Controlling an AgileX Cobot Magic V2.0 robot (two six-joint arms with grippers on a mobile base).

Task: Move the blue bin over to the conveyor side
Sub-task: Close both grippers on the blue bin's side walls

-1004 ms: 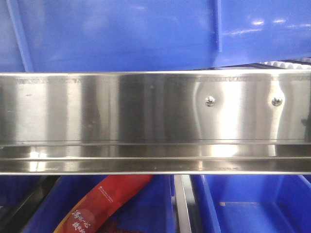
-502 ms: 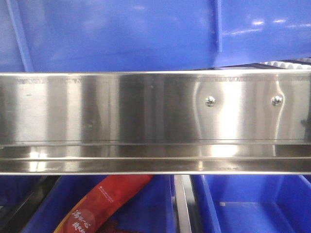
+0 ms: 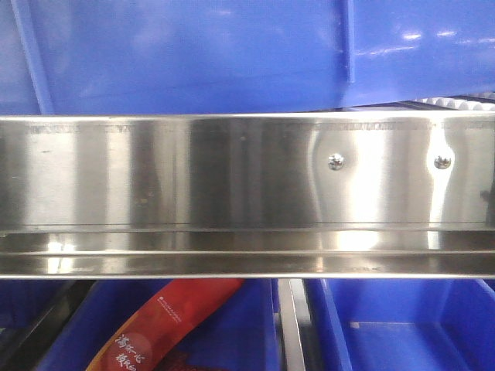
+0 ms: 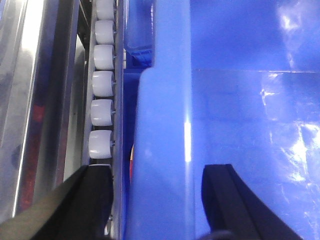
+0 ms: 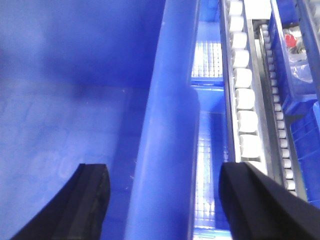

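The blue bin [image 4: 165, 100] sits beside the white rollers [image 4: 102, 82], and its thick rim runs lengthwise between the wide-spread jaws of both the left gripper [image 4: 156, 175] and the right gripper [image 5: 164, 172], each astride an opposite wall and neither yet clamped.

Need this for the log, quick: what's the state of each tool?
Left tool: open, astride the bin rim.
Right tool: open, astride the bin rim.

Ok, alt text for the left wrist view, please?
The thick rolled rim of a bright-blue plastic bin runs up the frame between the left gripper's two open black fingers. A column of white plastic rollers lies at the picture's left.
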